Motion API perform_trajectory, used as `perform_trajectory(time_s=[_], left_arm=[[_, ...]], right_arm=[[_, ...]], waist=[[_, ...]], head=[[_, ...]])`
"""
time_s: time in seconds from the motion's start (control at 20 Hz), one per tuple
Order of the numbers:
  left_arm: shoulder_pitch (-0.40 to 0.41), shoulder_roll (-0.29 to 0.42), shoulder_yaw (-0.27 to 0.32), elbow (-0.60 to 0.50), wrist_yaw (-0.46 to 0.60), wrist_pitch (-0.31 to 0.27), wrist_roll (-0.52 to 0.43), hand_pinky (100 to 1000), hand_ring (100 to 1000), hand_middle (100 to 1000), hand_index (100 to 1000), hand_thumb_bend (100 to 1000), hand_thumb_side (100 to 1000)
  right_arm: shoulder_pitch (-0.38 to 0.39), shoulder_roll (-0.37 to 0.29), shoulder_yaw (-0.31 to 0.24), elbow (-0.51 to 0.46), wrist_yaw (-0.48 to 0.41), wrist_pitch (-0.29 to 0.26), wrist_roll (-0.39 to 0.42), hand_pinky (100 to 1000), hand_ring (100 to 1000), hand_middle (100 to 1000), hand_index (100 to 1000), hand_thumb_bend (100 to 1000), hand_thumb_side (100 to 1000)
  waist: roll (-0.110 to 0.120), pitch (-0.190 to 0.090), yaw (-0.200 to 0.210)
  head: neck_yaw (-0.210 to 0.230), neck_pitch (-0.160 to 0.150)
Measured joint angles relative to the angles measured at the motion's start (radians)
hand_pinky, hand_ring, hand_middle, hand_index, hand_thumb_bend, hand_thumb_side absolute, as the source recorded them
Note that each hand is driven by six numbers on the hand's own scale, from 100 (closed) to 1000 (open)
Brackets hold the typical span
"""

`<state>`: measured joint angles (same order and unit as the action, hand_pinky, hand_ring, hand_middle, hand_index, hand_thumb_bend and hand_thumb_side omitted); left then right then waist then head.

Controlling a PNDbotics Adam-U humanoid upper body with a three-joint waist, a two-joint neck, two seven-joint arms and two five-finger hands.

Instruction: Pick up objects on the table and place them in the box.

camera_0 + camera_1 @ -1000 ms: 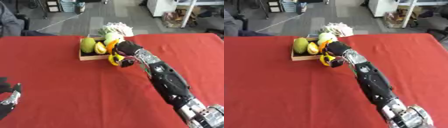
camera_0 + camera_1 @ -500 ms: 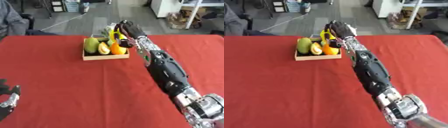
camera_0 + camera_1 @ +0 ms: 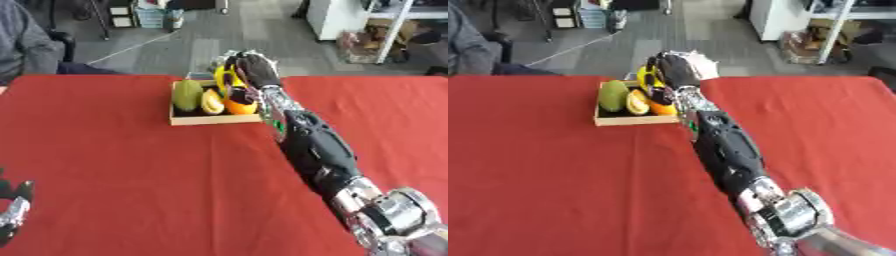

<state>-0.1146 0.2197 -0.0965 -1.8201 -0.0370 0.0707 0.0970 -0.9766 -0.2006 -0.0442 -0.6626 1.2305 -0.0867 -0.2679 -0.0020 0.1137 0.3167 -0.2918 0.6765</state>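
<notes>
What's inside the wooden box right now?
The box holds a green fruit, a yellow piece and an orange fruit. The right hand covers its far corner, holding something yellow.

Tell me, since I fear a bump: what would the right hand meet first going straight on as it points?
Probably the white bundle just behind the box; the right hand holds a yellow thing above it. Depth is unclear.

My two head cams looked down and forward over the red table (image 3: pixel 105 165), side by side, sharing nearly all of it; box (image 3: pixel 636 119) sat farther left in the right eye.
</notes>
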Motion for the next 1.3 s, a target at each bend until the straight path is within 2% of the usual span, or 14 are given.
perform_trajectory(time_s=[0.35,0.65,0.85,0.9,0.95,1.05,1.15,1.3], left_arm=[[0.000,0.000,-0.005,-0.001,0.000,0.000,-0.005,749,518,500,678,385,100],[0.000,0.000,-0.005,-0.001,0.000,-0.001,-0.005,748,518,500,678,385,100],[0.000,0.000,-0.005,-0.001,0.000,-0.001,-0.004,748,518,499,678,389,100],[0.001,0.000,-0.005,-0.001,0.000,-0.002,-0.004,748,518,499,678,380,100],[0.001,0.000,-0.004,-0.001,0.000,-0.002,-0.003,748,518,499,678,392,100],[0.006,0.000,0.001,-0.001,-0.002,-0.002,0.000,748,518,499,678,395,100],[0.014,0.000,0.004,0.001,-0.004,-0.003,0.005,748,524,499,678,398,100],[0.027,0.000,0.010,0.002,-0.008,-0.005,0.011,748,533,499,678,405,100]], right_arm=[[0.000,0.004,0.001,0.016,0.065,0.019,0.065,737,721,742,809,100,100],[0.000,0.004,0.001,0.012,0.102,0.021,0.073,742,731,751,813,100,100],[0.002,0.003,0.003,-0.016,0.098,0.006,0.065,737,710,726,801,100,100],[0.003,0.001,0.008,-0.029,0.087,-0.004,0.063,735,703,718,796,100,171],[0.008,-0.002,0.012,-0.044,0.071,-0.015,0.063,732,690,704,789,100,100],[0.017,-0.014,0.027,-0.086,0.017,-0.044,0.064,725,663,673,774,100,100],[0.039,-0.032,0.047,-0.143,-0.076,-0.077,0.074,720,639,648,763,100,100],[0.094,-0.066,0.086,-0.260,-0.261,-0.114,0.104,714,620,624,750,100,100]], waist=[[0.000,0.000,0.000],[0.000,0.000,-0.005],[0.000,0.000,-0.023],[0.000,0.000,-0.032],[0.000,-0.001,-0.040],[0.000,-0.001,-0.063],[-0.002,-0.003,-0.091],[-0.006,-0.017,-0.131]], head=[[-0.002,0.000],[-0.002,0.000],[0.000,-0.001],[0.003,-0.001],[0.007,0.000],[0.019,0.001],[0.037,0.005],[0.066,0.019]])
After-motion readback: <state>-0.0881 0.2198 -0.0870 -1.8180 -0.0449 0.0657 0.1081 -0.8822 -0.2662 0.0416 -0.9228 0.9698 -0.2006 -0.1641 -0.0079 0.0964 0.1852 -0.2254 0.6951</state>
